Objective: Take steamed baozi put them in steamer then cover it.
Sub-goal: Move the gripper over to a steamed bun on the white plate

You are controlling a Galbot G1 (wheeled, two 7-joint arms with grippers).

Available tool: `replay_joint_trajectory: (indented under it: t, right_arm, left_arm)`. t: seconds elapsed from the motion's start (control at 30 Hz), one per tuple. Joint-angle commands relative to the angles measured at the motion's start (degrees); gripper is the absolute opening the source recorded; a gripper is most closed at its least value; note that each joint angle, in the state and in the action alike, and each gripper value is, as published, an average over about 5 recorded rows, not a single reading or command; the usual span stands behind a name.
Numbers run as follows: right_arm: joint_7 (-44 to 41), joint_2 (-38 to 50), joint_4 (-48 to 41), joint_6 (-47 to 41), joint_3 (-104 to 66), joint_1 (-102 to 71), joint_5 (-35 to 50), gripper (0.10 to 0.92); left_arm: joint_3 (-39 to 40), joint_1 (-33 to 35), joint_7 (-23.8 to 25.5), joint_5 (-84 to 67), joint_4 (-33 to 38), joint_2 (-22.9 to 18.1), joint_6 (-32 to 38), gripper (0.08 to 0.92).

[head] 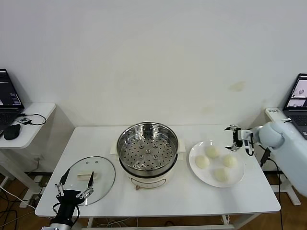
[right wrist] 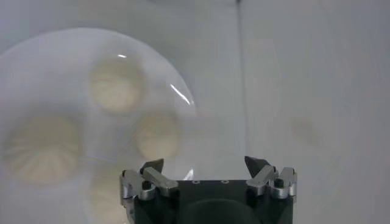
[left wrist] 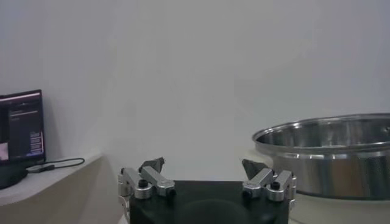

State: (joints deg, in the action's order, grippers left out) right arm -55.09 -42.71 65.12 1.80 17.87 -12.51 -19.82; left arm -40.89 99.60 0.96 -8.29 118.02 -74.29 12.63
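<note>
Stainless-steel steamer sits mid-desk, its perforated tray bare. Four steamed baozi rest on a white plate beside it, under the released right end effector. Near the desk's front corner, the released left end effector hovers over the glass cover.

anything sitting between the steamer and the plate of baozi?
No. Head view shows only bare white tabletop between the steamer and the plate holding four baozi.
</note>
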Motion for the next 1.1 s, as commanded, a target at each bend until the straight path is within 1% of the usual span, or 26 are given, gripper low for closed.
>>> replay_joint_trajectory:
  t: [0.03, 0.37, 0.63, 0.9, 1.1]
  right_arm:
    - [-4.2, -4.4, -8.6, 2.8, 9.2, 8.2, -0.9, 0.823]
    - [-5.9, -6.6, -10.8, 2.5, 10.2, 7.6, -3.5, 0.823]
    - [-4.3, -8.2, -12.9, 2.5, 9.9, 6.6, -4.3, 0.823]
    - [-3.0, -11.3, -16.5, 3.0, 9.0, 6.0, -7.6, 0.823]
    - [-1.7, -12.4, -18.1, 3.2, 8.6, 5.6, -9.5, 0.786]
  left_arm:
    - [-0.4, 0.0, 0.1, -0.4, -0.1, 0.1, 0.2, 0.823]
    - [-0.9, -0.4, 0.2, -0.7, -1.2, 0.4, 0.4, 0.823]
    - [-0.9, -0.4, 0.3, -0.7, -1.4, 0.3, 0.8, 0.823]
    - [-1.2, -0.1, 0.3, -0.6, -1.3, 0.2, 1.2, 0.823]
    - [-1.4, 0.0, 0.3, -0.6, -1.4, 0.1, 1.6, 0.823]
